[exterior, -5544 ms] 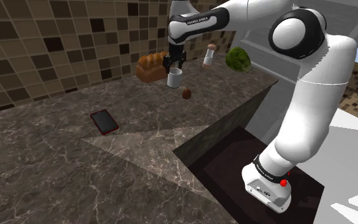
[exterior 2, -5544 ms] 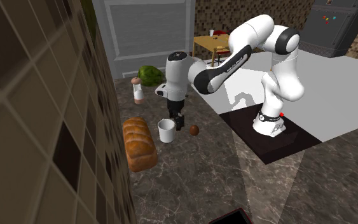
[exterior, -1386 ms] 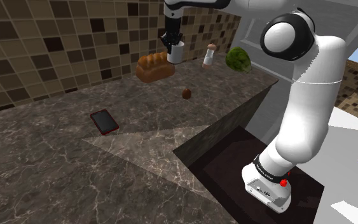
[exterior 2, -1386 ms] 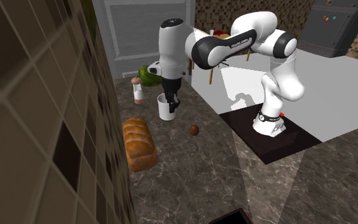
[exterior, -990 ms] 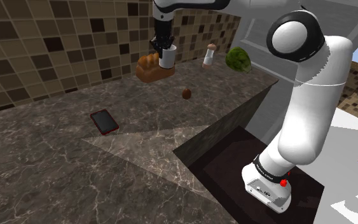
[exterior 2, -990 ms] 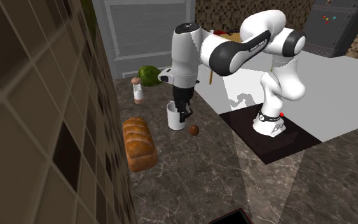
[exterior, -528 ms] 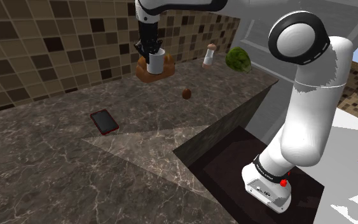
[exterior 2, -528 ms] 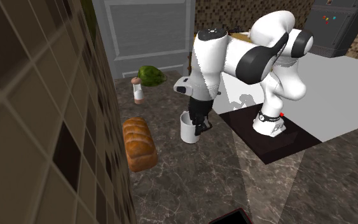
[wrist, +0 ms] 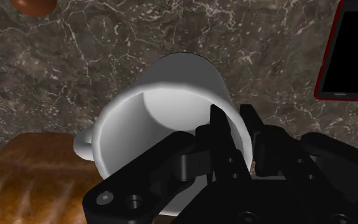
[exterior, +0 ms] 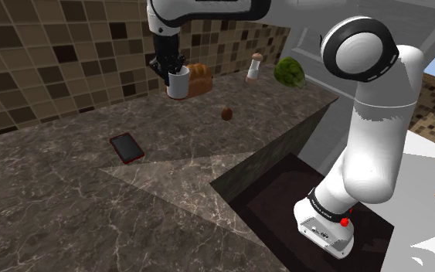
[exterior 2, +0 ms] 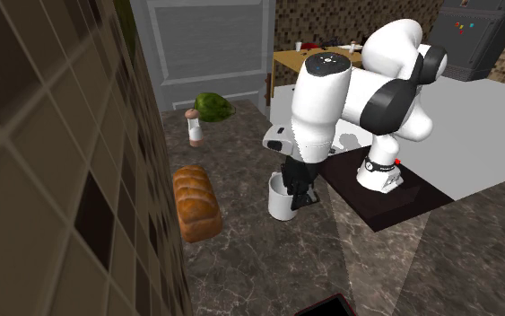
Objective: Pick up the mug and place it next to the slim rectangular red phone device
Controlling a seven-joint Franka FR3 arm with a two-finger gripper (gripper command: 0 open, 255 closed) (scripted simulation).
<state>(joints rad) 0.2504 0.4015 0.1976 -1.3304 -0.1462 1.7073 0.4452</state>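
- Shoulder view: the claw (exterior: pixel 172 69) is clamped on the rim of the white mug (exterior: pixel 178 84) and holds it up off the desk (exterior: pixel 69 201). About five seconds ago the mug was low, near the little brown ball (exterior: pixel 227 113). Since then it's been lifted and swung toward this view's left, past the bread loaf (exterior: pixel 199 77). So the pickup looks done and this is the carry. The red phone (exterior: pixel 127 147) lies flat on the desk, still well apart from the mug, lower and further left.
- Second exterior view: same story here. The arm has swept the mug (exterior 2: pixel 280 198) away from the shaker (exterior 2: pixel 195 128) and the green leafy thing (exterior 2: pixel 212 105), toward the camera. The bread (exterior 2: pixel 196 203) hasn't budged.
- Wrist view: one claw finger sits inside the mug (wrist: pixel 165 108) and one outside, pinching the wall. The phone (wrist: pixel 351 51) is out past the mug, so I'd guess a bit more travel before lowering.
- Count: one mug, one phone, one loaf, one shaker, one green thing, one brown ball.
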